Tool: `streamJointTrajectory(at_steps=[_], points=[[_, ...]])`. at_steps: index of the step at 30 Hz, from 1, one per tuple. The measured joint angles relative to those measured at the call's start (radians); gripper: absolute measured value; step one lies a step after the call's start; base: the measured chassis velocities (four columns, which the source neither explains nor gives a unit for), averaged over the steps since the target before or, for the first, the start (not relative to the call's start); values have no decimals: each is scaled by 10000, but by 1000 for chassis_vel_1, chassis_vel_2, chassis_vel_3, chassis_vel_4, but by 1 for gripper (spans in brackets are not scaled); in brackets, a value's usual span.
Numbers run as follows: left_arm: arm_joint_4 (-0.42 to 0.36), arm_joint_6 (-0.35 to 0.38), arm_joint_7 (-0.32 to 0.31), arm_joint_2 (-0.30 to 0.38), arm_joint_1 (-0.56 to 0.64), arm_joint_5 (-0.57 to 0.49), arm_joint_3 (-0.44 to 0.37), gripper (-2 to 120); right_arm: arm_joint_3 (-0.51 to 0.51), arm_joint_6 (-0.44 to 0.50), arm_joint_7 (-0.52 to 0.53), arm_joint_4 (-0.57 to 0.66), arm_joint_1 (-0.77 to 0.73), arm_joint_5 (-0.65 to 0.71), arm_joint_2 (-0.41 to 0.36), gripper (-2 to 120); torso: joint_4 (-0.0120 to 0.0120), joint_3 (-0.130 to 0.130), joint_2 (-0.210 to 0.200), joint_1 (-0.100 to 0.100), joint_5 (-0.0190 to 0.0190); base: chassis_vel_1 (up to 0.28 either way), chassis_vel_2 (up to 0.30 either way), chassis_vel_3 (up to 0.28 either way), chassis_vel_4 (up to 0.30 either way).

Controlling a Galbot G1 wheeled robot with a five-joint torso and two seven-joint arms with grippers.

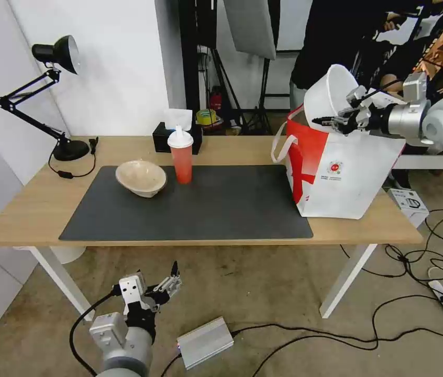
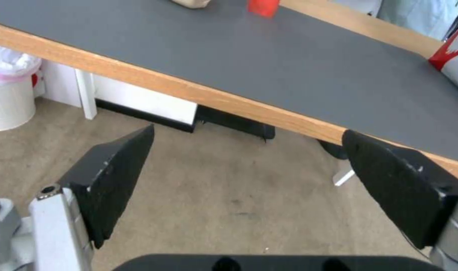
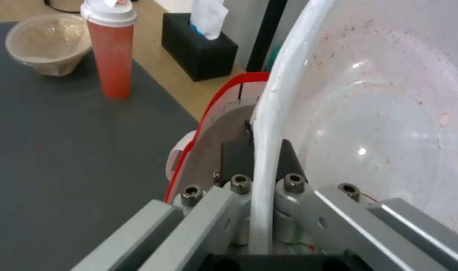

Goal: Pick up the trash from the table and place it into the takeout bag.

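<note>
The right hand [image 1: 336,119] is clamped on the rim of the big white bowl [image 1: 329,94], holding it tipped on edge directly above the open mouth of the takeout bag [image 1: 347,178]. In the right wrist view the rim [image 3: 267,150] runs between the two black fingers [image 3: 235,158], which pinch it from either side. The inside wall of the bowl carries fine reddish specks and smears; no solid scraps can be made out in it. The bag stands upright on the desk [image 1: 232,149], just off the right end of the dark grey mat [image 1: 206,209], its red side panel facing the mat and one white handle loop hanging over that side. What lies inside the bag cannot be seen.

On the mat, well to the left of the bag, stands the red drink cup [image 1: 181,157] with its white domed lid on. Just left of the cup the beige paper-pulp bowl [image 1: 141,178] rests tilted, its hollow looking bare. Behind the cup, off the mat, sits a black tissue box [image 1: 166,137] with a white tissue sticking up.

The left hand [image 1: 164,285] hovers at about table-top height, in front of the desk, far to the left of the bag, with its fingers [image 2: 113,177] spread wide and holding nothing.
</note>
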Motion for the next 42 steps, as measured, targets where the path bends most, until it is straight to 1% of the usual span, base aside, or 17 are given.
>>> streamJointTrajectory(at_steps=[4,5,7,9,11,13,16,19,20,21,22,23,25,26,27,29,42], points=[[5,0,-3,8,43,2,40,100,15,68,103,16,-24,8,10,0,0,0,0,0,0,0,0,0,0],[8,0,-6,8,55,8,49,100,21,92,141,17,-24,23,11,6,0,0,0,0,-1,0,0,0,0],[8,0,-6,8,55,8,49,100,21,92,141,17,-24,23,11,6,0,0,0,0,-1,0,0,0,0],[10,0,-9,-10,72,29,100,100,36,128,238,73,-25,119,-23,22,0,0,0,0,0,0,0,0,0],[19,0,-15,-70,81,68,113,100,42,128,293,108,-25,179,-47,34,-1,0,0,0,0,0,0,0,0],[38,0,-28,-130,81,93,129,100,45,128,316,116,-24,204,-51,35,-1,0,0,0,-1,0,0,0,0],[66,0,-40,-238,97,187,238,100,46,128,346,154,-12,239,-56,48,0,0,0,0,-1,0,0,0,0],[72,-1,-40,-233,118,230,266,100,46,128,353,192,6,243,-66,55,0,0,0,0,0,0,0,0,0],[76,-3,-40,-216,128,260,274,100,46,128,354,217,10,247,-72,62,0,0,0,0,-1,0,0,0,0],[76,-3,-40,-216,128,260,274,100,46,128,354,217,10,247,-72,62,0,0,0,0,-1,0,0,0,0],[90,-15,-41,-186,121,298,274,100,46,128,355,290,12,264,-83,70,-1,0,1,-1,0,0,0,0,0],[100,-20,-41,-186,103,306,272,100,46,128,357,322,17,266,-83,71,0,0,1,0,0,0,0,0,0],[110,-26,-41,-221,85,315,279,100,36,129,374,332,57,271,-66,82,0,0,0,0,0,0,0,0,0],[110,-26,-41,-221,85,315,279,100,36,129,374,332,57,271,-66,82,0,0,0,0,0,0,0,0,0],[114,-29,-41,-250,113,350,335,100,-19,127,381,319,114,273,-55,90,0,0,0,0,0,0,0,0,0],[116,-38,-42,-252,137,381,354,100,-59,126,383,295,183,274,-41,97,0,0,1,0,0,0,0,0,0],[79,-46,-41,-166,146,378,313,100,-37,135,466,382,239,334,-114,100,0,0,0,0,0,0,0,0,0]])
